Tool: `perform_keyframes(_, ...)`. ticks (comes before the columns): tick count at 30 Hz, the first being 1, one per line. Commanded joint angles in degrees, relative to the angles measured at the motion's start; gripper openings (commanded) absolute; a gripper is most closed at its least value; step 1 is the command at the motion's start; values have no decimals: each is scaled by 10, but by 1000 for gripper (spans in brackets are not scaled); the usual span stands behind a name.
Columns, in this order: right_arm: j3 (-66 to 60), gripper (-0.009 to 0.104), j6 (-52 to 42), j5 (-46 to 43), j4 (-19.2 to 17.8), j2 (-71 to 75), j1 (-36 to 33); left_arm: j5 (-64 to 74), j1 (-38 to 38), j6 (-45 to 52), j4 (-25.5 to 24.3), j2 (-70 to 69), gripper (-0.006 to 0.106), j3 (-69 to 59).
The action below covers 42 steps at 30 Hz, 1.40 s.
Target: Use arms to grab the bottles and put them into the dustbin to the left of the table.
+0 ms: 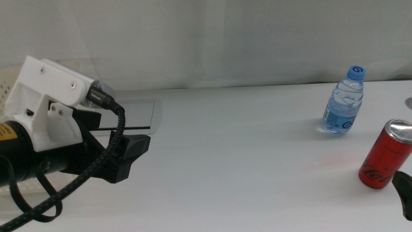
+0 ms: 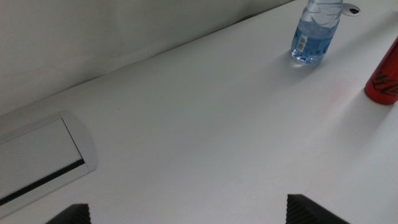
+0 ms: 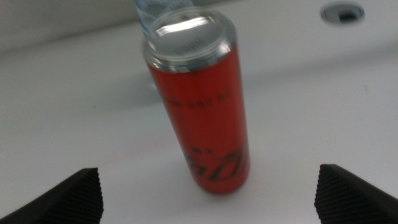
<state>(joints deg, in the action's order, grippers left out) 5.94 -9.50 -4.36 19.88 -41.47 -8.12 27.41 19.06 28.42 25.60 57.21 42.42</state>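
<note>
Your left hand (image 1: 132,154) hangs over the left part of the wide white table (image 1: 244,161), just in front of the grey rectangular inset plate (image 1: 138,115); its dark jaws are spread wide with nothing between them. The small clear water bottle with blue cap and label (image 1: 344,100) stands upright at the far right of the table, well apart from that hand. A red slim metal drink can (image 1: 386,154) stands upright just in front of the bottle and slightly to its right. Your right hand (image 3: 211,193) sits low at the right edge, released, jaws spread and still short of the can. A white perforated plastic basket (image 1: 9,87) shows behind the left arm.
</note>
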Motion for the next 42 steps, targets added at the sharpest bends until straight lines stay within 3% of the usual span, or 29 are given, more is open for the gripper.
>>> perform_keyframes(1, -10, 91, -23, -66, -9, -6, -22, -10, 3, -5, 8, -4, 82, -4)
perform_keyframes(13, -15, 91, -45, -188, 6, -132, -26, -9, 3, -5, 8, -4, 82, -4)
perform_keyframes(24, -15, 91, -9, -289, 6, -234, -26, -9, 3, -5, 8, -4, 82, -4)
perform_keyframes(28, -14, 91, 6, -320, -7, -258, -26, -9, 3, -5, 8, -4, 82, -4)
perform_keyframes(33, -9, 91, 48, -348, -78, -298, -26, -9, 3, -5, 8, -4, 82, -4)
perform_keyframes(42, 50, 91, 48, -360, -78, -367, -26, -9, 3, 3, 8, -4, 83, -4)
